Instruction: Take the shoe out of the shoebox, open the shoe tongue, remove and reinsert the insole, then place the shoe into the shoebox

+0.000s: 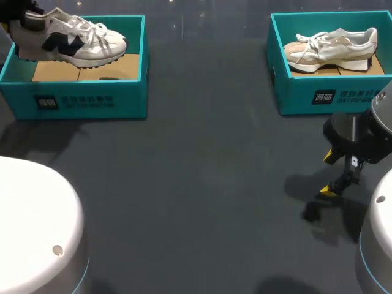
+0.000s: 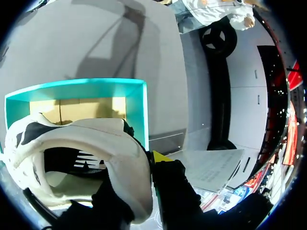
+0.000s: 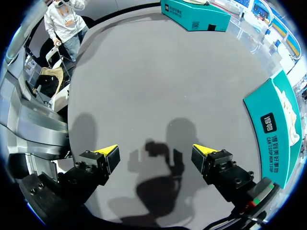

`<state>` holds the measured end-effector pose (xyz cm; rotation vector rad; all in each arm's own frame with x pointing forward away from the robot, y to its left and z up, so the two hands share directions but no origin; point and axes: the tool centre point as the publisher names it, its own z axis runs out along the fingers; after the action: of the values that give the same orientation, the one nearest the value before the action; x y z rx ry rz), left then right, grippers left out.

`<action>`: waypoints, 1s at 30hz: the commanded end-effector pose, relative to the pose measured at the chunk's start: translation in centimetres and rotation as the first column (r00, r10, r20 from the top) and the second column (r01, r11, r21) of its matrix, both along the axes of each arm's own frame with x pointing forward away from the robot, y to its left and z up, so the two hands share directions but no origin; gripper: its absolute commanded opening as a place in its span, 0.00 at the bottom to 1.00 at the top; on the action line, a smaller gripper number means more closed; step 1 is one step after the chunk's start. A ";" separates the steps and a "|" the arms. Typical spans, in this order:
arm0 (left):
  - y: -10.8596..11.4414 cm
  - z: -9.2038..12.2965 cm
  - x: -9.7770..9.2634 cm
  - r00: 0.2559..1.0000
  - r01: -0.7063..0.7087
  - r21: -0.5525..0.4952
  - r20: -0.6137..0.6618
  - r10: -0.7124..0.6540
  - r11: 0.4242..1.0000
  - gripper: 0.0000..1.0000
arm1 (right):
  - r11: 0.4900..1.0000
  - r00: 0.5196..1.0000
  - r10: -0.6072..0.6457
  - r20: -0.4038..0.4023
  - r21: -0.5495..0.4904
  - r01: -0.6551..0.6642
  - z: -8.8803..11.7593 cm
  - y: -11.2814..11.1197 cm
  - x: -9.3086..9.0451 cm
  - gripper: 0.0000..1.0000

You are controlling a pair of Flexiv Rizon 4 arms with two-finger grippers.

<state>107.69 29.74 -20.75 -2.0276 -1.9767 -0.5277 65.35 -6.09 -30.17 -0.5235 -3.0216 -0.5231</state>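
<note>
The dark grey counter [image 1: 202, 184] carries two teal boxes: the left shoebox [image 1: 92, 101] at its far left corner and the right shoebox [image 1: 318, 98] at its far right corner. The black-and-white shoe [image 1: 73, 40] hangs above the left shoebox, toe towards the counter's middle, its sole clear of the cardboard floor. A pale shoe [image 1: 334, 49] stands on its sole in the right shoebox. The left tool [image 2: 141, 177] holds the black-and-white shoe by the heel, with the heel wall pinched between its fingers (only one yellow tip shows). That arm comes in at the far left corner. The right tool [image 3: 156, 158] hangs over bare counter by the right edge, near the right shoebox, fingers spread wide and holding nothing.
</note>
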 end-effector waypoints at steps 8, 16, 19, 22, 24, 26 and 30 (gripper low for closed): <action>-0.4 -2.4 0.2 0.999 -0.006 0.008 -0.046 0.006 1.000 0.00 | 1.000 1.000 -0.001 0.003 0.000 0.001 0.0 0.0 -0.2 1.00; -1.1 -5.0 -0.1 0.997 -0.025 0.028 -0.072 0.027 0.999 0.00 | 1.000 1.000 -0.001 0.003 0.000 0.001 0.0 0.0 -0.2 1.00; -1.4 -5.9 -0.3 0.996 -0.025 0.036 -0.082 0.028 0.999 0.00 | 1.000 1.000 -0.001 0.003 0.000 0.001 0.0 0.0 -0.2 1.00; -1.6 -6.6 -0.5 0.995 -0.023 0.036 -0.093 0.026 0.999 0.00 | 1.000 1.000 -0.001 0.003 0.000 0.001 0.0 0.0 -0.2 1.00; -1.7 -7.1 -0.7 0.995 -0.021 0.036 -0.094 0.024 0.999 0.00 | 1.000 1.000 -0.001 0.003 0.000 0.001 0.0 0.0 -0.2 1.00; -1.8 -7.5 -0.9 0.995 -0.021 0.036 -0.098 0.024 0.999 0.00 | 1.000 1.000 -0.001 0.003 0.000 0.001 0.0 0.0 -0.2 1.00; -2.1 -8.0 -1.3 0.994 -0.014 0.033 -0.104 0.018 0.999 0.00 | 1.000 1.000 -0.001 0.003 0.000 0.001 0.0 0.0 -0.2 1.00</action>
<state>106.52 27.71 -28.58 -1.9726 -1.9119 -0.4328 65.35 -6.09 -30.17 -0.5235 -3.0216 -0.5230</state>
